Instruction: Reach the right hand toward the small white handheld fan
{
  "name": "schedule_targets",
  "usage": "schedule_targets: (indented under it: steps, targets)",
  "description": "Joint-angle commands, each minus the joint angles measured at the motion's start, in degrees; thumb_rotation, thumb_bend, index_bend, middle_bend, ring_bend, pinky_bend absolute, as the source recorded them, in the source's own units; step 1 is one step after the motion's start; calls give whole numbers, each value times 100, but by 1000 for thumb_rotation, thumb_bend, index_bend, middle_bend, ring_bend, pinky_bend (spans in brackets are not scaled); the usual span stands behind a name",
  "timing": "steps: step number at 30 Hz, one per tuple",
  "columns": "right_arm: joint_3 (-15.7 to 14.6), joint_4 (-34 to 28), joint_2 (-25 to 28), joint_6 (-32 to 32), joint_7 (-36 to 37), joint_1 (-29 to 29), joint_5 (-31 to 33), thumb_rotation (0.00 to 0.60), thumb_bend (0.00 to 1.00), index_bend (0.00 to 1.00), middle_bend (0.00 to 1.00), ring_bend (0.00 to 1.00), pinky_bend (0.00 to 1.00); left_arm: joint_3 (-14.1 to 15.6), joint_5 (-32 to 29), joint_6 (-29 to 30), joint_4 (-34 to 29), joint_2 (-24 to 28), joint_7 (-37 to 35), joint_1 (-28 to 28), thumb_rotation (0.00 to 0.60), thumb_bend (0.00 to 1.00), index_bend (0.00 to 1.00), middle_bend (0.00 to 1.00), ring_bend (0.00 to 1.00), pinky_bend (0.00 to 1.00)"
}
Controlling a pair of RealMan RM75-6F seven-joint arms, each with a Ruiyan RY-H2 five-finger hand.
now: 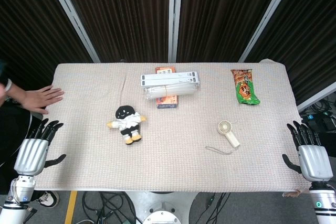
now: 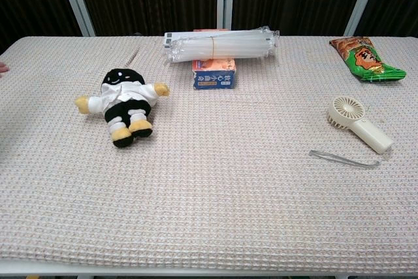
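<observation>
The small white handheld fan (image 1: 228, 131) lies flat on the table's right half, round head toward the back, handle toward the front right; a thin grey wrist strap (image 1: 219, 150) trails from it. The chest view shows the fan (image 2: 358, 124) at its right side. My right hand (image 1: 311, 153) hangs at the table's front right corner, fingers spread and pointing away from me, holding nothing, well to the right of the fan. My left hand (image 1: 34, 148) sits at the front left corner, fingers spread, also holding nothing. Neither hand shows in the chest view.
A black-and-white plush doll (image 1: 127, 123) lies left of centre. A pack of clear tubes (image 1: 170, 83) rests on an orange-blue box (image 1: 166, 100) at the back. A green snack bag (image 1: 245, 87) lies back right. A person's hand (image 1: 38, 98) rests on the left edge.
</observation>
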Motion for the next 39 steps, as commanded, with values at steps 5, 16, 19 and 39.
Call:
schedule_targets:
  steps: [5, 16, 19, 39]
  targets:
    - [-5, -31, -2, -8, -33, 4, -8, 600, 204, 0, 0, 0, 0, 0, 18, 15, 7, 4, -35, 3, 600, 80, 161, 143, 53, 210]
    - [-2, -45, -40, -27, -47, 37, -48, 600, 579, 0, 0, 0, 0, -10, 51, 1, 25, 24, -118, -23, 600, 80, 160, 143, 53, 210]
    - [26, -55, -99, -36, -93, 54, -8, 600, 1000, 0, 0, 0, 0, -27, 10, -44, 40, 30, -156, -45, 600, 81, 160, 143, 53, 210]
    - [-29, -324, -809, -1374, -1800, 863, 379, 600, 1000, 0, 709, 679, 597, 19, -70, -148, 447, -98, -472, -46, 600, 80, 161, 143, 53, 210]
